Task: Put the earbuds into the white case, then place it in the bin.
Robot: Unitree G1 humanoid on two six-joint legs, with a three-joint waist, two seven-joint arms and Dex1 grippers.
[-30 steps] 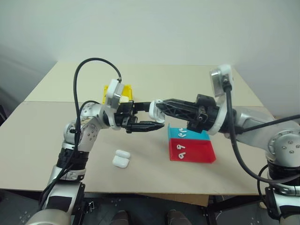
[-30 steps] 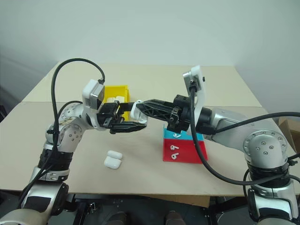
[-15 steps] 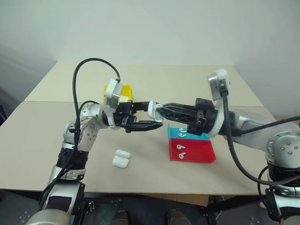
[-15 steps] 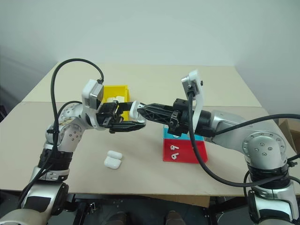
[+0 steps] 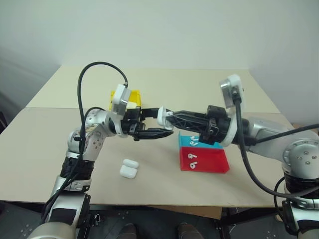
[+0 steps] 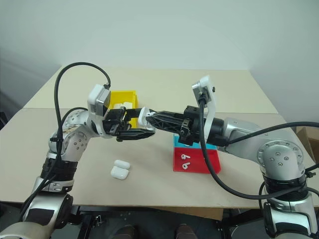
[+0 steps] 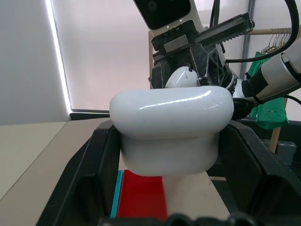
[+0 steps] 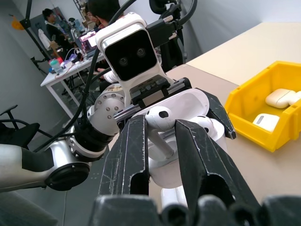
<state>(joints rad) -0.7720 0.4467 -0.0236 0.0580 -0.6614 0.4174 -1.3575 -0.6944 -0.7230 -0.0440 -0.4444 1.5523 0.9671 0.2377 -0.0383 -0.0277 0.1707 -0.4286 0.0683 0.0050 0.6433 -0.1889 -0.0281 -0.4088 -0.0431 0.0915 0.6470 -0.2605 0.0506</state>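
Observation:
My left gripper [image 5: 160, 122] is shut on the white case [image 7: 171, 127], held above the table with its lid [image 8: 188, 101] flipped open. My right gripper [image 8: 157, 129], pointing at the case from the right, is shut on one of the earbuds [image 8: 158, 117] by its head, with the bud's stem pointing into the open case [image 5: 162, 116]. More earbuds lie in the red tray [image 5: 192, 159] and the blue tray [image 5: 193, 142]. The yellow bin [image 6: 123, 95] stands behind the left gripper and has white cases [image 8: 281, 97] in it.
Another white case [image 5: 129, 168] lies open on the table in front of the left arm. The blue tray [image 5: 212, 145] and red tray [image 5: 212, 162] sit one behind the other under the right forearm. People and desks [image 8: 61, 56] show beyond the table.
The right wrist has turned slightly while its tip stays at the case. The left gripper and the case have not moved.

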